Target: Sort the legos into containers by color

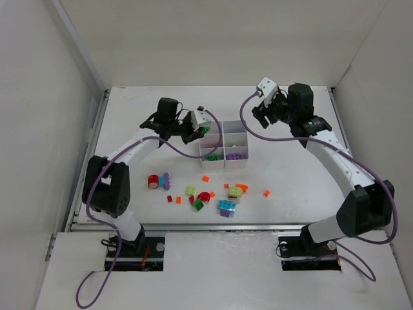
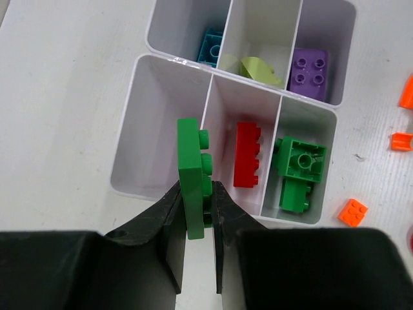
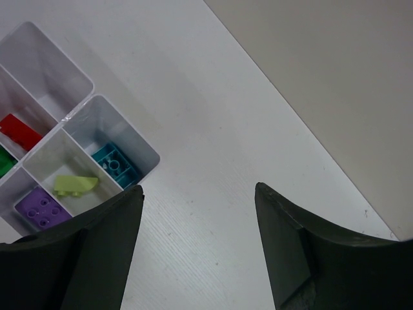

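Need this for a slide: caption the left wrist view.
Left gripper holds a green plate on edge by the six-compartment tray.

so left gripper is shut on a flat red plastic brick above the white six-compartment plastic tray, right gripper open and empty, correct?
Not quite. The flat plastic brick in the left gripper is green, not red; the left wrist view shows it clamped above the white six-compartment plastic tray. The right gripper is open and empty, as you said.
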You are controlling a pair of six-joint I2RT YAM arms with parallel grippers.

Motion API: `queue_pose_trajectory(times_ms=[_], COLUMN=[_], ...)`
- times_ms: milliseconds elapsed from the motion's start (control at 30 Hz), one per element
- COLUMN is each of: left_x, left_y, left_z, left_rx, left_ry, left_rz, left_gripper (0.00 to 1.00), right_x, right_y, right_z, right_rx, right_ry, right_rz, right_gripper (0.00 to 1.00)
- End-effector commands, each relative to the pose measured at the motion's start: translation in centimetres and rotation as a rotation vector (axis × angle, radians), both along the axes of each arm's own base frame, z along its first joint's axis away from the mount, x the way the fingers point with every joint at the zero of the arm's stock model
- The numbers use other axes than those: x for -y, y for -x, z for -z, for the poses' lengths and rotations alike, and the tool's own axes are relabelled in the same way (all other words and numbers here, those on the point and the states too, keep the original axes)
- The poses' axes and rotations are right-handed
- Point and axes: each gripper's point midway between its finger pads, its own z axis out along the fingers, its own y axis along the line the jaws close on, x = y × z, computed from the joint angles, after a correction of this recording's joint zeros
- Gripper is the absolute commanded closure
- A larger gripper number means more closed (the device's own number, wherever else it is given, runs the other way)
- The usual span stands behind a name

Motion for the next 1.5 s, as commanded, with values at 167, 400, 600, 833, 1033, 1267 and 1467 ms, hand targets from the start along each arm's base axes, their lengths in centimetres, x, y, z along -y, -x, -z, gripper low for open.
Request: queue_pose_trajectory(times_ms=[167, 400, 600, 833, 1033, 1267, 1467], left_x=[1.8, 0.3, 1.5, 1.9, 2.1, 2.3, 0.1], left_y=[3.7, 7.6, 7.2, 6.4, 6.8, 6.4, 5.0], left_z=[-2.2, 2.2, 2.9, 3.1, 3.2, 0.6, -4.2], left_rx=[0.04, -0.04, -0.03, -0.005, -0.018, -0.002, 0.034], left_ry=[-0.034, -0.11, -0.098, -0.108, -0.11, -0.094, -0.037], left_rz=[0.18, 0.26, 0.269, 0.262, 0.268, 0.256, 0.074], left_gripper=[1.0, 1.0, 1.0, 0.88, 0.22, 0.01, 0.01], right_x=[-1.4, -1.9, -2.5, -2.4, -2.1, -2.8, -4.3], right_y=[0.9, 1.8, 2.0, 2.8, 2.9, 3.3, 5.4], right_z=[-1.0, 0.0, 0.0, -0.4, -0.3, -0.9, -4.5], right_rx=[0.012, -0.016, -0.015, -0.012, -0.01, 0.008, 0.175], right_ry=[-0.017, -0.005, -0.001, 0.005, 0.008, 0.024, 0.152], right_rz=[-0.045, -0.056, -0.066, -0.058, -0.05, -0.051, -0.049], right_gripper=[0.25, 0.25, 0.25, 0.25, 0.25, 0.24, 0.0])
